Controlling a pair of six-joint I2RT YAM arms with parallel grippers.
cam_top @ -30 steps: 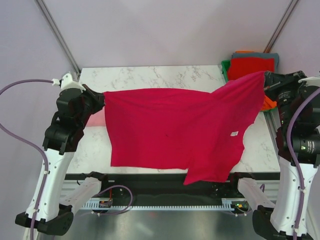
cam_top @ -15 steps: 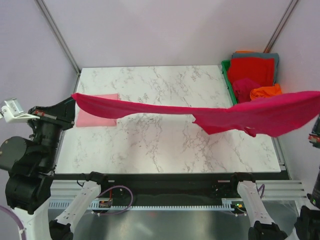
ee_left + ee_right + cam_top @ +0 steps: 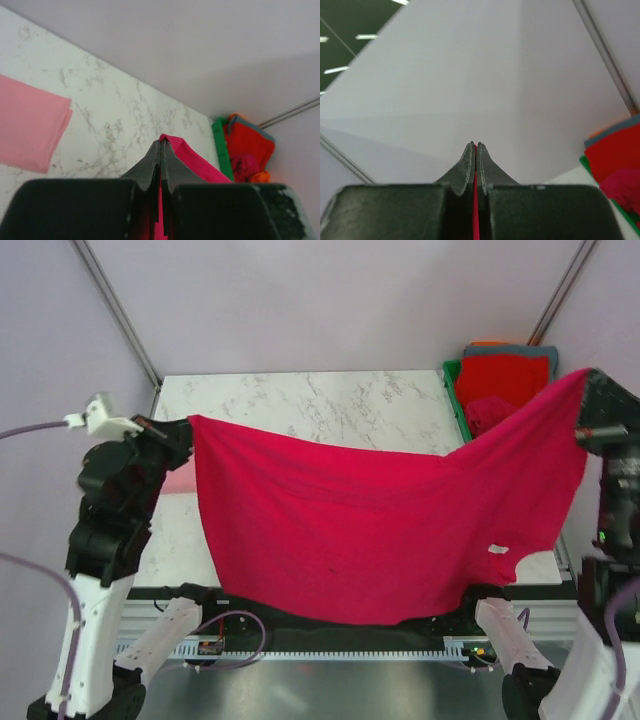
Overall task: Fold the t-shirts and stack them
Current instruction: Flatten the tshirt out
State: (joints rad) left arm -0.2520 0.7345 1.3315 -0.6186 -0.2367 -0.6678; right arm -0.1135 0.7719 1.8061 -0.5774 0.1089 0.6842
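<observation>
The deep magenta-crimson t-shirt [image 3: 370,530] hangs spread in the air between both grippers, its lower edge reaching past the table's near edge. My left gripper [image 3: 188,430] is shut on its left corner; the pinched cloth [image 3: 192,157] shows in the left wrist view at the gripper [image 3: 161,145]. My right gripper [image 3: 585,385] is shut on the right corner, held high; a thin red strip of cloth [image 3: 476,210] sits between its fingers at the gripper [image 3: 475,147]. A folded light pink t-shirt [image 3: 27,122] lies on the table's left, mostly hidden in the top view [image 3: 180,478].
A green bin [image 3: 452,375] at the back right holds red [image 3: 505,375], magenta [image 3: 490,412] and grey t-shirts. The white marble table [image 3: 320,400] lies under the hanging shirt. Metal frame poles stand at both back corners.
The shirt was flung up into a stretched horizontal band half a second ago; now it hangs down as a wide sheet. The left arm moved back inward and the right gripper rose.
</observation>
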